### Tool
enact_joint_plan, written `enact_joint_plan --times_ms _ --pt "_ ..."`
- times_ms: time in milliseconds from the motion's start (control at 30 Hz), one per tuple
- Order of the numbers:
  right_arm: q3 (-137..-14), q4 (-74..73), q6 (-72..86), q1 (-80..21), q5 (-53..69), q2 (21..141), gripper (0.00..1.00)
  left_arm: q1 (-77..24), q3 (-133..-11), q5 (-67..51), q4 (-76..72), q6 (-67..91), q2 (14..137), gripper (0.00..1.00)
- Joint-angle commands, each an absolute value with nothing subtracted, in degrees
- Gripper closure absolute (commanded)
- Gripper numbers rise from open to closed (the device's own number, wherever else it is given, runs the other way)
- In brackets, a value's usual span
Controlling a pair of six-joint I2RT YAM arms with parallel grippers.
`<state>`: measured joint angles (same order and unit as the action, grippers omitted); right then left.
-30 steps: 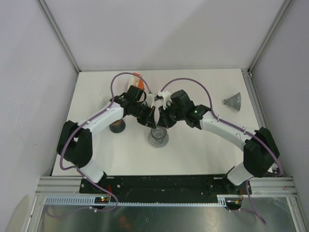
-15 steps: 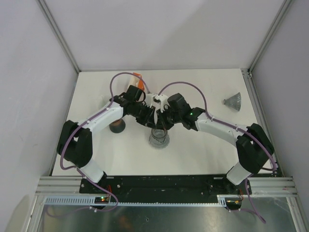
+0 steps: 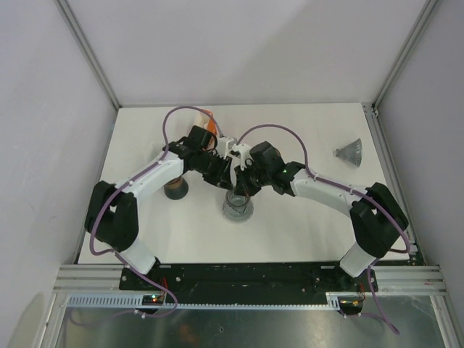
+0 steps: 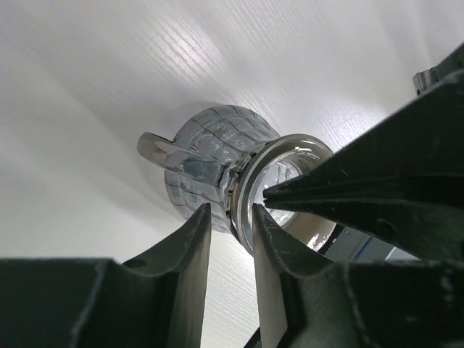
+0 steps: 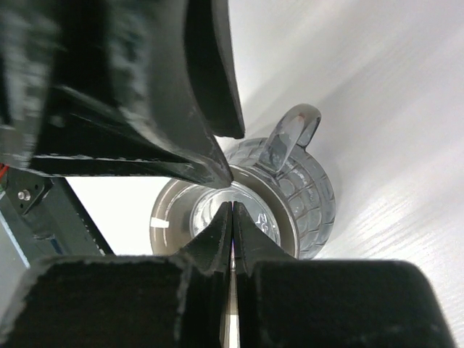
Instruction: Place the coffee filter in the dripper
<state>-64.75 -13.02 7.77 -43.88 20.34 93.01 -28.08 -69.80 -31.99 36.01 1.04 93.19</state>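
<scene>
Dripper (image 4: 214,170) on white table (image 3: 145,134), pale walls (image 3: 239,51) around; left hand (image 4: 230,217) slightly parted, right hand (image 5: 231,212) closed.

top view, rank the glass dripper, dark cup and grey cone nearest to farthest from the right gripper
1. Glass dripper, centre, right at the right gripper.
2. Dark cup, off to the left.
3. Grey cone, far right, toward the back.

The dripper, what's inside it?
Through its opening, the dripper shows only shiny clear glass; I can't make out any filter in there. The right pincer sits over the middle, so what's right beneath its tips is hidden.
</scene>
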Motion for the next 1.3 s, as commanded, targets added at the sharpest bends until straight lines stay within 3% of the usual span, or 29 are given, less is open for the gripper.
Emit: enact_joint_plan --times_ms 0,267,533,1267 --pt "-64.86 -14.33 6.66 -44.54 18.4 95.22 1.0 -28.13 -72.32 -32.49 34.68 -0.44 90.06 0.67" --pt "-64.86 -14.24 7.04 -44.69 17.67 97.03 1.0 -28.17 -68.93 -35.43 34.69 -0.44 90.02 0.74" --pt "-64.86 -15.14 7.68 -45.13 17.09 97.8 1.0 -28.21 -64.57 -38.53 35.06 0.55 91.19 0.98" --pt "-63.23 -12.79 6.94 -47.99 12.24 86.15 1.0 -27.14 -70.8 -37.27 35.68 1.03 88.78 1.0"
